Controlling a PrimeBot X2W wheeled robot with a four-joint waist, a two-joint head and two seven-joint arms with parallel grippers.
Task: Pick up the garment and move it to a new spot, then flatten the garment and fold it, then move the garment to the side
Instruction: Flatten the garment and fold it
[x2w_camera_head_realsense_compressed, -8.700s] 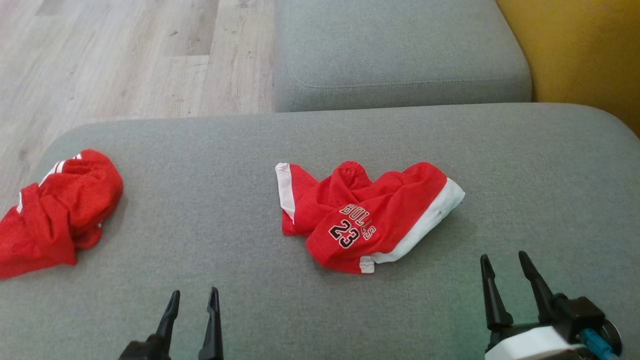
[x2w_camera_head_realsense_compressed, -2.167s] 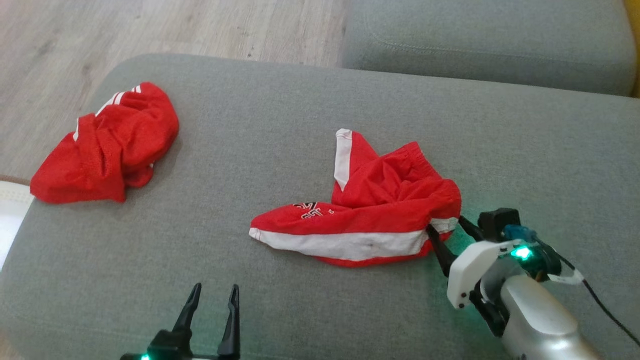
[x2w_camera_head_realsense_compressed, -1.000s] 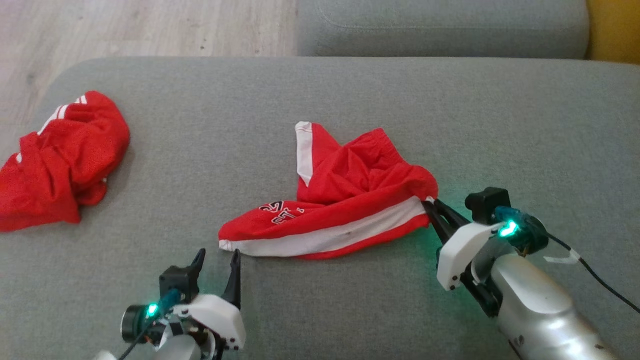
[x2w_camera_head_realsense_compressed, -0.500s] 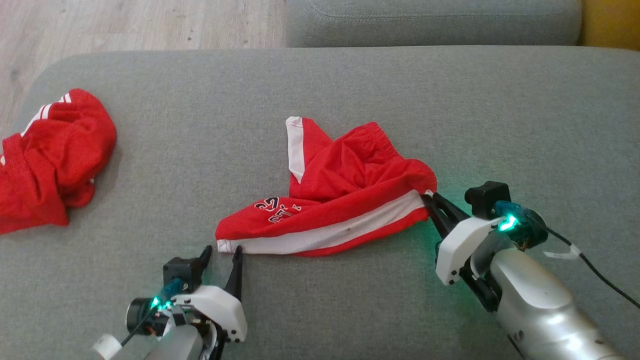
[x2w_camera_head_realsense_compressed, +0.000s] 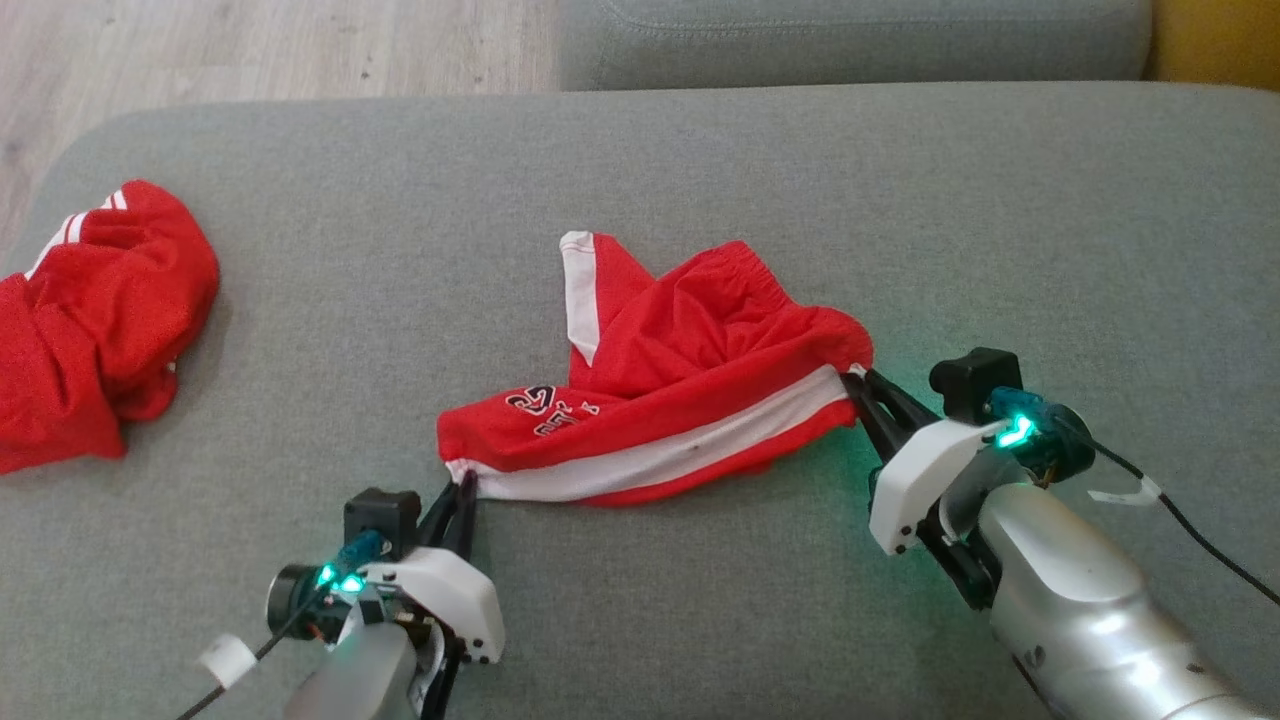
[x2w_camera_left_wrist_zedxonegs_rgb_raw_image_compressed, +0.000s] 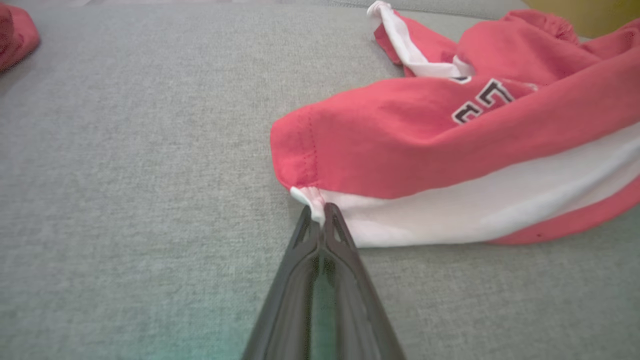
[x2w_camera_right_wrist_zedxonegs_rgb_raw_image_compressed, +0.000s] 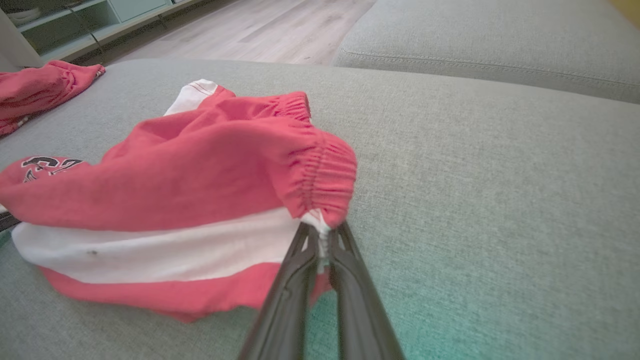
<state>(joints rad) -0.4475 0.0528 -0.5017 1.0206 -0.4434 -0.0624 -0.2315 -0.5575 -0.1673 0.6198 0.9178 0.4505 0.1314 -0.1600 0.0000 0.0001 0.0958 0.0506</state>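
- A grey sofa cushion (x2w_camera_head_realsense_compressed: 700, 150) carries the garment (x2w_camera_head_realsense_compressed: 690, 370), crumpled at the centre of the head view.
- The left gripper (x2w_camera_head_realsense_compressed: 463, 483) is closed on its white lower-left corner, and the right gripper (x2w_camera_head_realsense_compressed: 857, 380) is closed on its right corner.
- The step in hand seems to be the pick-up; next, both arms should lift together.
- Both forearms reach in low from the bottom edge.

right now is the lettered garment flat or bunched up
Bunched up: the garment lies creased and doubled over itself, its lettering half hidden.
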